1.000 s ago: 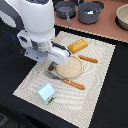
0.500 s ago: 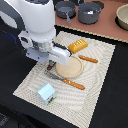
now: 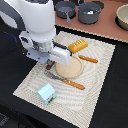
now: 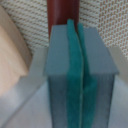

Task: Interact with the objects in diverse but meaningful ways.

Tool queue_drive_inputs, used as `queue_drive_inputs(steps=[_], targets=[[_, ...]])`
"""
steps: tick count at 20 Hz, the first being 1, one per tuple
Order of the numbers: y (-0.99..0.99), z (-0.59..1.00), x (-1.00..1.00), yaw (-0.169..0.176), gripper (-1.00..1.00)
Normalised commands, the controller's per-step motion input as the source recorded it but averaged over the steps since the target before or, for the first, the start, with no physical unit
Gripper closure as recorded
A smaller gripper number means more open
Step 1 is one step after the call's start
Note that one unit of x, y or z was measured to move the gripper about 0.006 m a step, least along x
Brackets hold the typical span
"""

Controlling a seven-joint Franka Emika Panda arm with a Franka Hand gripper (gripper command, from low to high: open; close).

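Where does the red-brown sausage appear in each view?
Exterior view: the sausage lies partly hidden at the tan round plate's edge, on the exterior view's left.
Wrist view: the sausage shows just beyond the gripper's tips.
Shared landmark: the tan round plate.

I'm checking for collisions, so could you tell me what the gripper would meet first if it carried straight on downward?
Probably the red-brown sausage, lying just beyond the shut gripper on the woven mat; depth is unclear.
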Motion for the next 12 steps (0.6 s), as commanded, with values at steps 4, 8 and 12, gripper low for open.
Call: queue_drive_inputs(steps=[4, 8, 12], targets=[[0.01, -0.30, -0.52, 0.014, 1.00], [0.00, -0.42, -0.66, 0.019, 1.00], [-0.02, -0.55, -0.86, 0.015, 1.00]])
